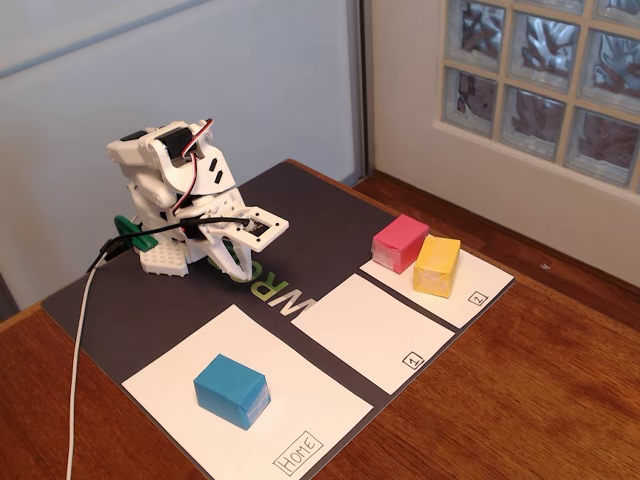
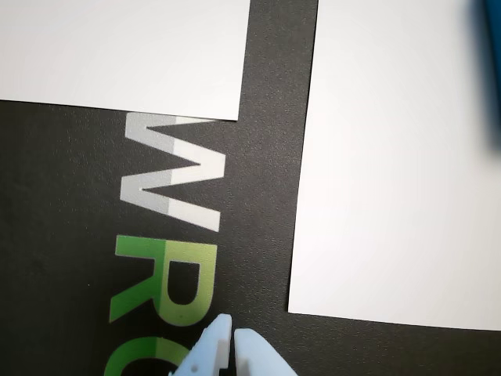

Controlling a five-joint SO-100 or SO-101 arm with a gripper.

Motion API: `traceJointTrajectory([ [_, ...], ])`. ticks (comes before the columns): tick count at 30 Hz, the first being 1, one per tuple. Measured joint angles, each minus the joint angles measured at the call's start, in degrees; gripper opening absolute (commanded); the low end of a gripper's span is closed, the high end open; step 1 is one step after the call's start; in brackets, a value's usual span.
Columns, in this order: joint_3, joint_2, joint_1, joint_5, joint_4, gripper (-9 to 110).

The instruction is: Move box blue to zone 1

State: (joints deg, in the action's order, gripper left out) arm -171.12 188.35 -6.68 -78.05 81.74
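The blue box (image 1: pixel 232 390) sits on the large white panel marked "Home" (image 1: pixel 300 451) at the front left of the fixed view; a blurred blue sliver of it shows at the right edge of the wrist view (image 2: pixel 491 63). Zone 1 (image 1: pixel 370 330) is the bare white panel with a boxed "1", right of Home. My gripper (image 1: pixel 240 262) is folded down near the arm's base over the dark mat, well behind the box. In the wrist view its tips (image 2: pixel 232 335) stand together over the mat with nothing between them.
A pink block (image 1: pixel 399 242) and a yellow block (image 1: pixel 437 266) stand on the white panel marked "2" (image 1: pixel 478 296) at the right. The dark mat (image 1: pixel 130 290) lies on a wooden table. A cable (image 1: pixel 78 360) trails off the left.
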Motion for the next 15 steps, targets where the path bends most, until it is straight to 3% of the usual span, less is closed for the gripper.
traceJointTrajectory([
  [15, -0.35, 0.00, -0.35, -2.37, 0.00, 0],
])
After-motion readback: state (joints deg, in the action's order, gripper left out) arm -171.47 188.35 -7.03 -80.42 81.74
